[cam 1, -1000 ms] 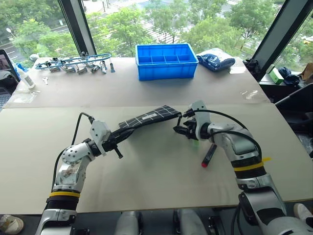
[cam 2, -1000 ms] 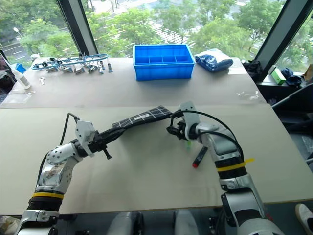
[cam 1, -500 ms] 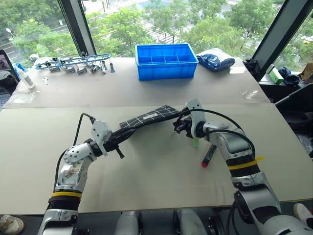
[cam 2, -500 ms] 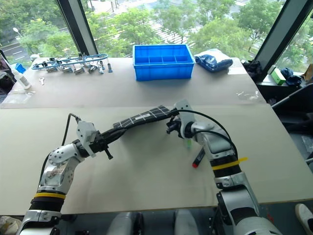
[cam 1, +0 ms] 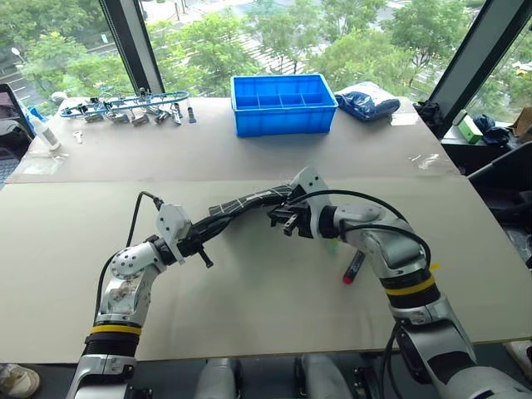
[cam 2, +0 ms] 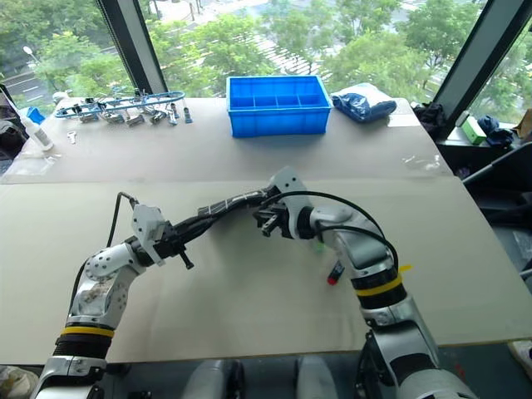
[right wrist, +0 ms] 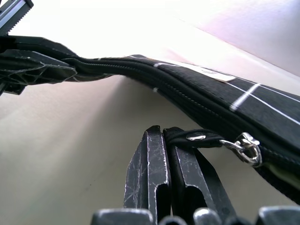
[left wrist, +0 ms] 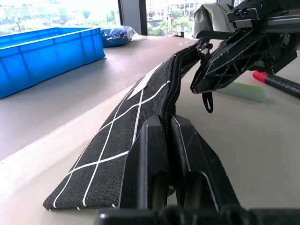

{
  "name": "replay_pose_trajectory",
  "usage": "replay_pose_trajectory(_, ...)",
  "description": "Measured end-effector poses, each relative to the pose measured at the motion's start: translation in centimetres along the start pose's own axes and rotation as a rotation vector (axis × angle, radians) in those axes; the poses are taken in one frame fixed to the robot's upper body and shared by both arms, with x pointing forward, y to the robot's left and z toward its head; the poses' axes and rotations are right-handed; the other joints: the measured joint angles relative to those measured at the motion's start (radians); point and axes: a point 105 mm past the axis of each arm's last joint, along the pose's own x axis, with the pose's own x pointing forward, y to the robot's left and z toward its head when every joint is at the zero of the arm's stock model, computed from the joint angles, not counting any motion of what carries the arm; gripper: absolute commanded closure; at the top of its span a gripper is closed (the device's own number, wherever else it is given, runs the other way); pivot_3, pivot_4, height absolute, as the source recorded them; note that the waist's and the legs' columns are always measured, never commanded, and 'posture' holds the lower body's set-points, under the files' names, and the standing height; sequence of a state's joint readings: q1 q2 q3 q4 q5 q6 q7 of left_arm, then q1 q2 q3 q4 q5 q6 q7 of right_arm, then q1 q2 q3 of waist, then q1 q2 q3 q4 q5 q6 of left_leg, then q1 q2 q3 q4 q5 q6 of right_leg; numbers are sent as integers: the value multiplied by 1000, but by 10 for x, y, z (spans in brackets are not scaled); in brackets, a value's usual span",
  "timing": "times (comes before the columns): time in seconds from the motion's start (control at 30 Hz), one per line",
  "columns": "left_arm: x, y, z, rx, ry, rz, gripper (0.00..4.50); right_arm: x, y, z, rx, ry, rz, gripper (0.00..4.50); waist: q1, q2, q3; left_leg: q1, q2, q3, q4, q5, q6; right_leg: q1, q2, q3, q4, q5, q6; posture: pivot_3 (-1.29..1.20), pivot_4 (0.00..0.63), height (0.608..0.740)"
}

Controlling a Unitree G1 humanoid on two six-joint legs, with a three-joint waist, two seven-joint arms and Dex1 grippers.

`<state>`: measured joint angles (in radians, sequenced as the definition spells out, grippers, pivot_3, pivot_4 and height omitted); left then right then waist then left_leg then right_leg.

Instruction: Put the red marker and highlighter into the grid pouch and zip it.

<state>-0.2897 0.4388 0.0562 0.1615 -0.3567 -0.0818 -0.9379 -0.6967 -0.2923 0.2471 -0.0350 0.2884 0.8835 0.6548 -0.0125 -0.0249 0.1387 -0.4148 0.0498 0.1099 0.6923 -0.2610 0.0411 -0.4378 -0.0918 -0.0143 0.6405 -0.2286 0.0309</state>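
Observation:
The grid pouch [cam 1: 247, 202], black with white lines, hangs above the table between both grippers. My left gripper [cam 1: 202, 233] is shut on its near end, pinching the zipper edge [left wrist: 168, 108]. My right gripper [cam 1: 281, 219] is shut on the black pull strap [right wrist: 194, 138], part-way along the pouch; the silver slider [right wrist: 247, 146] sits just beyond its fingers. The red marker [cam 1: 355, 266] lies on the table under my right forearm. The light green highlighter [left wrist: 243, 91] lies next to it, mostly hidden behind the right arm in the head views.
A blue plastic bin [cam 1: 283, 101] stands at the back middle of the table. A dark blue bag [cam 1: 366, 101] lies to its right. Metal tools [cam 1: 125, 106] and a white bottle [cam 1: 45, 133] lie at the back left.
My right gripper was open by the pouch's far end, then shut on the pull strap. It has since drawn the strap left along the pouch toward my left gripper, which held still.

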Motion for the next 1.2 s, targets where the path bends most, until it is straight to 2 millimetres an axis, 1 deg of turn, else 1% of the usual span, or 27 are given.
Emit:
replay_pose_trajectory(0.07,2,1,2,5,-6,-4,4500,7,3,-1,-24,25,8,4486,0,0,0,0,0,0,0,0,0,0,0,0,0,0,0,0,150,740)
replay_pose_trajectory(0.2,2,1,2,3,-5,-7,4500,19,-4,-2,-43,54,-23,4486,-1,0,0,0,0,0,0,0,0,0,0,0,0,0,0,0,150,740)
replay_pose_trajectory(0.33,2,0,1,1,-3,-14,4500,28,-6,13,-15,20,-27,4486,-1,0,0,0,0,0,0,0,-1,0,0,0,0,0,0,0,150,740)
replay_pose_trajectory(0.4,2,0,1,1,-3,-15,4500,30,0,22,-5,-10,7,4486,-1,0,0,0,0,0,0,0,-1,0,0,0,0,0,0,0,150,740)
replay_pose_trajectory(0.5,2,-1,1,1,-4,-23,4500,34,19,30,56,-39,120,4486,-2,0,0,0,0,0,0,0,-1,0,0,0,0,0,0,0,150,740)
replay_pose_trajectory(0.6,2,-1,2,4,-6,-30,4500,32,21,31,98,-39,150,4486,1,0,0,-1,0,0,0,0,0,0,0,-1,0,0,0,0,150,740)
replay_pose_trajectory(0.73,2,-2,1,4,-5,-37,4500,30,23,27,88,-19,181,4486,-2,0,0,0,0,0,0,0,0,0,0,-1,0,0,0,0,150,740)
replay_pose_trajectory(0.9,2,-1,1,3,-4,-35,4500,33,27,22,70,4,205,4486,-4,0,0,0,0,0,0,0,0,0,0,-1,0,0,0,0,150,740)
replay_pose_trajectory(1.0,4,-2,2,3,-8,-40,4500,33,22,19,53,14,205,4486,-3,0,0,-1,0,0,0,0,0,0,0,-1,0,0,0,0,150,740)
replay_pose_trajectory(1.1,4,-3,2,2,-8,-44,4500,27,10,23,56,10,193,4486,1,0,0,-1,0,0,0,0,0,0,0,-1,0,0,0,0,150,740)
replay_pose_trajectory(1.13,4,-3,2,2,-9,-44,4500,24,9,26,61,-3,202,4486,0,0,0,-1,0,0,0,0,0,0,0,-1,0,0,0,0,150,740)
replay_pose_trajectory(1.2,5,-2,3,6,-13,-45,4500,22,14,31,81,-23,241,4486,-1,0,0,-1,0,0,0,0,0,0,0,-1,0,0,0,0,150,740)
